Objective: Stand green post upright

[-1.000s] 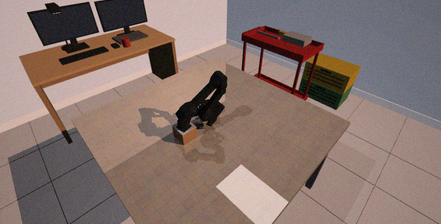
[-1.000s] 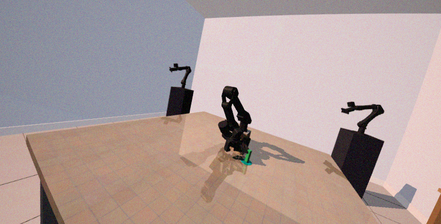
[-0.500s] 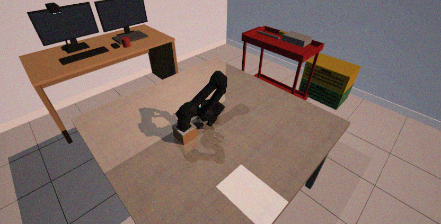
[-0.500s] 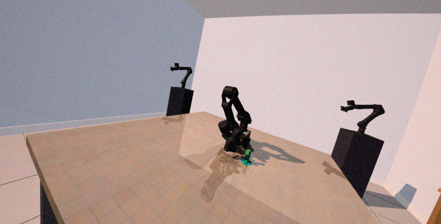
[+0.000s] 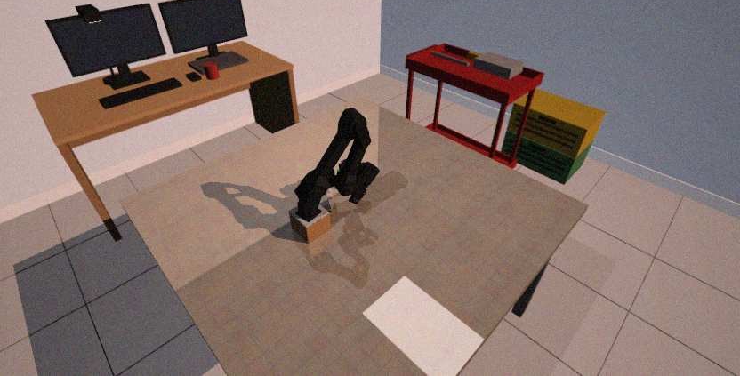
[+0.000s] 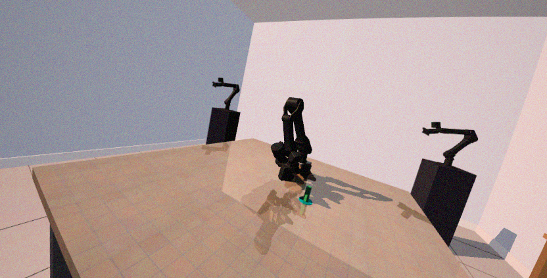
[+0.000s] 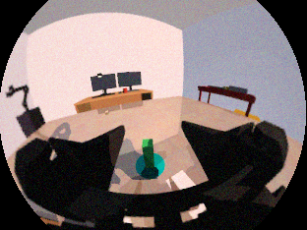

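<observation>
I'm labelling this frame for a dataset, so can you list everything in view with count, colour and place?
Green post: one, green, upright in the circle.
Cyan circle: one, cyan, on the table by the arm.
Table: one, tan tiled top, room centre.
White sheet: one, white, table's near edge.
Desk: one, brown, by the white wall.
Monitors: two, black, on the desk.
Keyboard: one, black, on the desk.
Red cup: one, on the desk.
Red cart: one, by the blue wall.
Crate: one, yellow and green, beside the cart.
Camera arms on pedestals: two, black, behind the table.
Robot arm: one, black, on an orange base.
Pincer: one, black, open, fingers clear of the post.
</observation>
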Available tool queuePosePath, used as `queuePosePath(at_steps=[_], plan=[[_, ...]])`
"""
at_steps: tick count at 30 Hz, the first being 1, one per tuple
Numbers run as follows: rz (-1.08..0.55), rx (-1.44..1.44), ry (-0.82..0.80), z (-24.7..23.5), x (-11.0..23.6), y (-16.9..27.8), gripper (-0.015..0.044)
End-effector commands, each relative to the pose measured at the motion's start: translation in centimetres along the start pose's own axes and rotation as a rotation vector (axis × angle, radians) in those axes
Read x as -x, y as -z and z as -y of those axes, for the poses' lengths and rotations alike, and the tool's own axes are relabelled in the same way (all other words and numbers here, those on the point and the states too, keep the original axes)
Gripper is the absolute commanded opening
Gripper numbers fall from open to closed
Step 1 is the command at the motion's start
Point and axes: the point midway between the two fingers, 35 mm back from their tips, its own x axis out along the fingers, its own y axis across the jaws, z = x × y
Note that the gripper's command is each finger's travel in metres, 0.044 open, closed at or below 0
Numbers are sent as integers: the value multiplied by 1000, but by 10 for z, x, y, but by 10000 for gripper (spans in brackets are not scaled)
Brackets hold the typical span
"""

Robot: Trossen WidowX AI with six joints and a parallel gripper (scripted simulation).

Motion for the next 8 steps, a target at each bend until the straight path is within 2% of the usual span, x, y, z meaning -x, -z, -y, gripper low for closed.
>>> queuePosePath(at_steps=[1, 8], plan=[[-4, -12, 3, 0, 1, -9, 400], [-3, -10, 2, -2, 3, -29, 400]])
